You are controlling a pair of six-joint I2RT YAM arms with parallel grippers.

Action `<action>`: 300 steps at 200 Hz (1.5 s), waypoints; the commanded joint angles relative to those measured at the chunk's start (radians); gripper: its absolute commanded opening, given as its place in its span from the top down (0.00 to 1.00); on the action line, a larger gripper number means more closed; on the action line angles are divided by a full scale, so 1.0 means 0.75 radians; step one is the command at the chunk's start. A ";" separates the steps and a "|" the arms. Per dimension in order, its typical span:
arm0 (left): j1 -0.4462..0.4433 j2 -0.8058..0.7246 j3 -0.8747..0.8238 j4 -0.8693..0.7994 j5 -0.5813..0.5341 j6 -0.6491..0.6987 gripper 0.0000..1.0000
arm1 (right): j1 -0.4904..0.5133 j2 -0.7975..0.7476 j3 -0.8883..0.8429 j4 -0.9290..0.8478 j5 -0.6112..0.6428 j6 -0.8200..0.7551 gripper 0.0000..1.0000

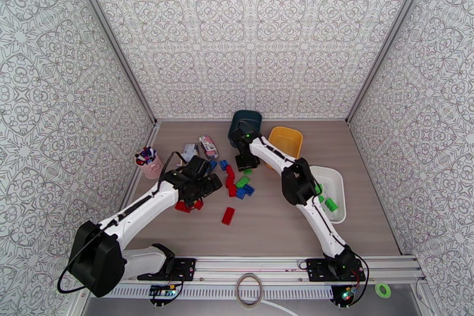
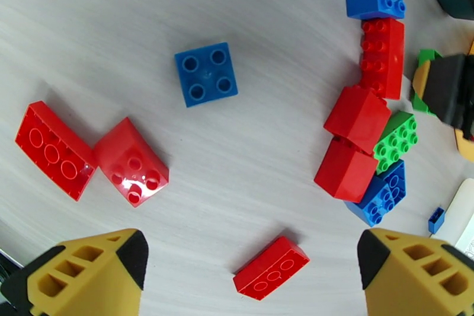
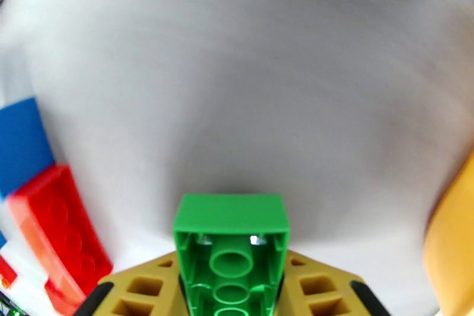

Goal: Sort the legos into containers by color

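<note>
Right gripper [image 3: 231,296] clamped on green brick [image 3: 231,225], long axis along the fingers.
White tray [image 1: 333,178] holding green legos [image 1: 330,204] lies back toward this arm's base, rightward.

The setting is an enclosed robot test cell of the laboratory kind: a wood-grain table [image 1: 278,222] is boxed in on three sides by panels [image 1: 249,32] printed with a repeating ornamental pattern, joined at metal corner posts [image 1: 388,38] well beyond both the left gripper [image 2: 252,255] and the right gripper [image 3: 231,275]. Behind the grippers, at the near edge, both arm bases [image 1: 332,267] are bolted to a slotted aluminium rail [image 1: 266,264], with a loose cable loop [image 1: 249,290], a roll of green tape [image 1: 383,290] and what appears to be a small lit circuit board [image 1: 345,296] just past it.
</note>
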 commanded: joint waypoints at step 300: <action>-0.424 0.974 1.093 -0.255 -0.093 0.612 0.26 | -0.763 -1.618 -1.732 0.189 -0.136 0.239 0.34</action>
